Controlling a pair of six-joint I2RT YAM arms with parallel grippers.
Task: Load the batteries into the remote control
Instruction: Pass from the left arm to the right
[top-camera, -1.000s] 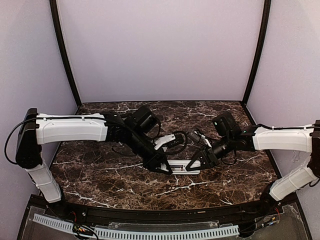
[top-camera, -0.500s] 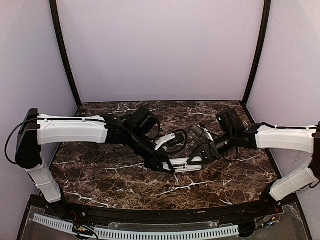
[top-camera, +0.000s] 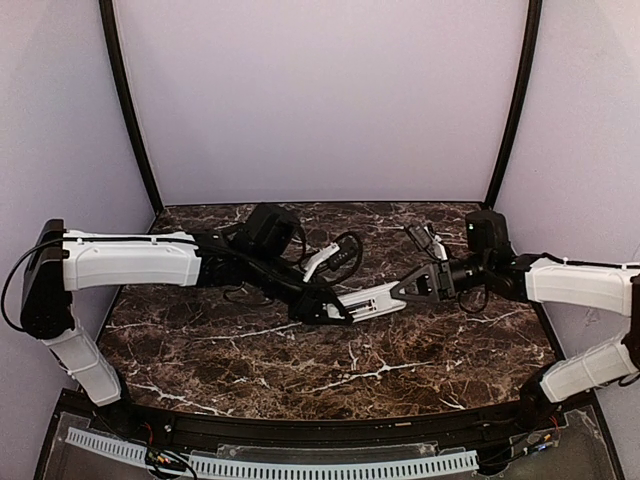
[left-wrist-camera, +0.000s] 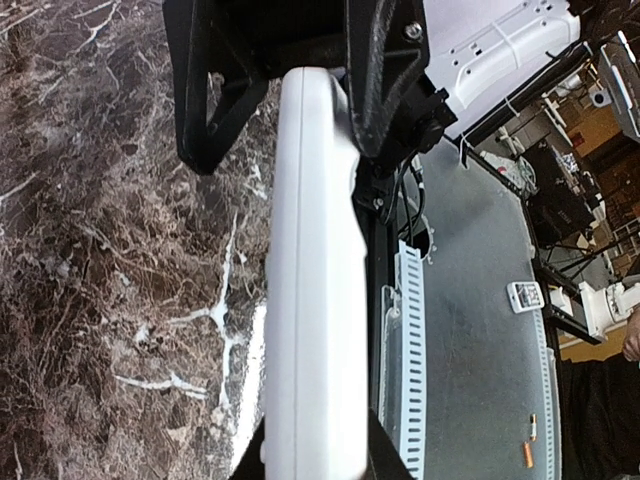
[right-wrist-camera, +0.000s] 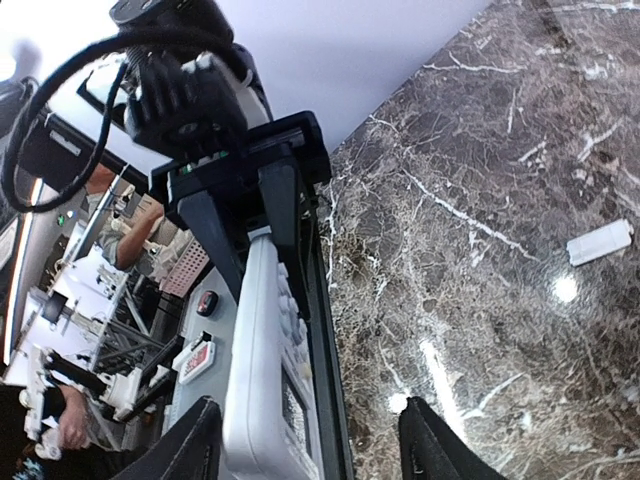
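The remote control (top-camera: 368, 299) is a slim white handset held just above the marble table (top-camera: 220, 350), its right end raised. My left gripper (top-camera: 322, 308) is shut on its left end; in the left wrist view the white body (left-wrist-camera: 312, 300) runs up from between my fingertips (left-wrist-camera: 315, 462). My right gripper (top-camera: 403, 289) stands open at the remote's right end. In the right wrist view the button face (right-wrist-camera: 270, 370) lies beside my left finger (right-wrist-camera: 190, 450), with a wide gap to the other finger. No batteries show on the marble in any view.
A tiny loose white cover piece (right-wrist-camera: 600, 242) lies on the marble to the right in the right wrist view. Black cables (top-camera: 345, 262) loop behind the remote. A white slotted rail (top-camera: 300, 465) runs along the near edge.
My right gripper has opened off the remote's right end and drawn back to the right. My left gripper keeps its hold, and the remote's right end has risen.
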